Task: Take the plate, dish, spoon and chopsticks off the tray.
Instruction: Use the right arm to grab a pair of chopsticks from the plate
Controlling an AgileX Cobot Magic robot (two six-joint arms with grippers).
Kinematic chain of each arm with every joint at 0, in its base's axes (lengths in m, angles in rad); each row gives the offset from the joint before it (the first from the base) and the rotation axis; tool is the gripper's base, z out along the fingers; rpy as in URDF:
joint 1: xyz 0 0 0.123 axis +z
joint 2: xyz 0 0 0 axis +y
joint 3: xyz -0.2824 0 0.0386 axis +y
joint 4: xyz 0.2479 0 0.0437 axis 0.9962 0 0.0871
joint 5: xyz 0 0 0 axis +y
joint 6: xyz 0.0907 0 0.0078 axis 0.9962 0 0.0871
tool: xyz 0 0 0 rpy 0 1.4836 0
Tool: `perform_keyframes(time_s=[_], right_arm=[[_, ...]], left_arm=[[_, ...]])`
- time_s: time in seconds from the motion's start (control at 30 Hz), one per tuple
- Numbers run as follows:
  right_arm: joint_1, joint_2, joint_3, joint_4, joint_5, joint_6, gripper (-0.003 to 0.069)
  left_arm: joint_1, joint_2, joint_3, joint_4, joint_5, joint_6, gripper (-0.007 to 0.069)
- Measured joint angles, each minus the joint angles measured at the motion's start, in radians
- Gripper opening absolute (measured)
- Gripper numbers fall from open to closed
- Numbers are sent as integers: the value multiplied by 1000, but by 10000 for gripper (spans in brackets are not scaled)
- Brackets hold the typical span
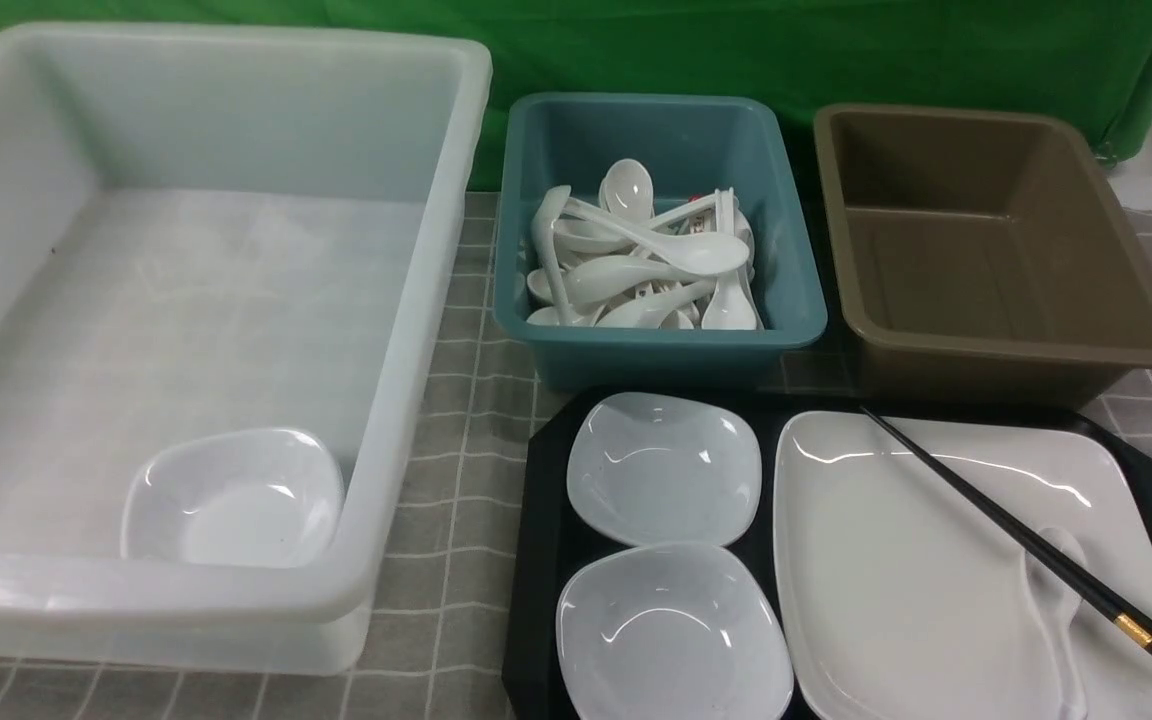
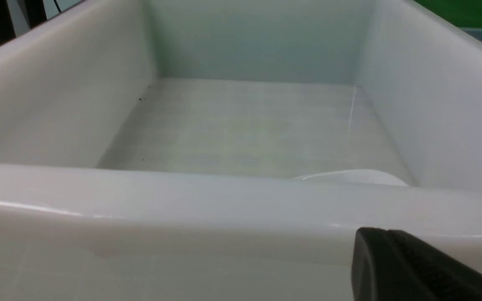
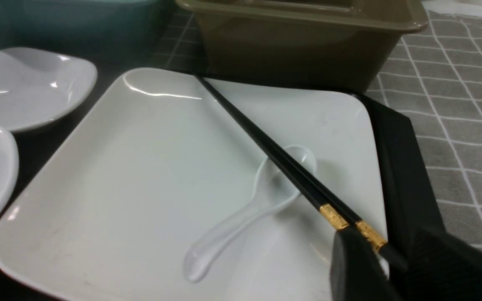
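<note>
The black tray (image 1: 539, 560) holds two small white dishes (image 1: 664, 466) (image 1: 671, 630) and the large white plate (image 1: 906, 580). A white spoon (image 3: 241, 213) lies on the plate. The black chopsticks (image 3: 266, 146) lie across the spoon's bowl, their tips at the plate's far edge. My right gripper (image 3: 393, 255) is at the plate's near right corner, its fingers part open above the chopsticks' thick end just past the gold bands. My left gripper (image 2: 391, 236) is shut with nothing in it, just outside the near wall of the white tub (image 2: 224, 200).
A third small dish (image 1: 233, 497) lies in the white tub's near right corner. Behind the tray stand a teal tub (image 1: 786, 250) with several white spoons and a brown tub (image 1: 996, 240). A grey checked cloth (image 1: 456, 420) covers the table.
</note>
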Motion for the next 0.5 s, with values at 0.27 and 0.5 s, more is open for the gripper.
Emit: perform_keyframes(time_s=[0.27,0.5], right_arm=[[0,0,0,0,0,0,239],[0,0,0,0,0,0,239]], left_arm=[[0,0,0,0,0,0,10],[0,0,0,-38,-52,-13,10]])
